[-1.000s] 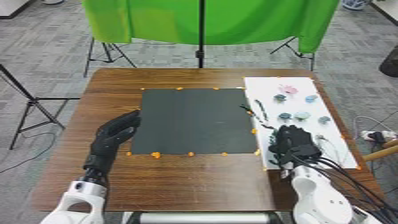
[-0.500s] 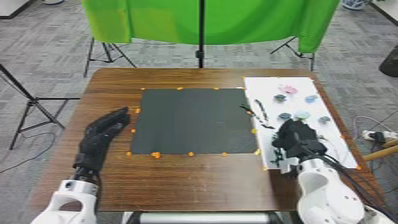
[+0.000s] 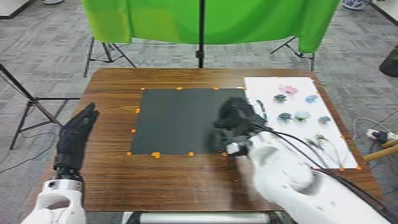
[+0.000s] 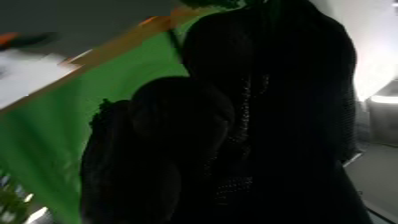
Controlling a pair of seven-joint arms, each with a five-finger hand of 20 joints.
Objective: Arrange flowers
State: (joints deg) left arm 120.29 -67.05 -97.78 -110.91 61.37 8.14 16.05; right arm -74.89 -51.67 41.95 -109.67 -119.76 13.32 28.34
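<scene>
1. Flowers (image 3: pixel 302 115) in pink, blue and pale tones lie apart from one another on a white sheet (image 3: pixel 276 131), on the right side of the brown desk (image 3: pixel 169 182), in the head view. Nearer the robot on that sheet are thin green stems (image 3: pixel 321 141).
2. Still in the head view, the right hand (image 3: pixel 236 121) is at the right edge of the dark mat (image 3: pixel 178 120), blurred; I cannot tell how far it is open or whether it has hold of anything. The left hand (image 3: pixel 78 126) is at the desk's left side, its fingers straight and close together, with nothing visible in them. Orange bits (image 3: pixel 156 155) dot the mat's border.
3. In the right wrist view, a leafy green piece (image 4: pixel 211 3) shows beside the right hand (image 4: pixel 284 125); whether they touch is unclear. Green cloth (image 4: pixel 49 137) is behind.
</scene>
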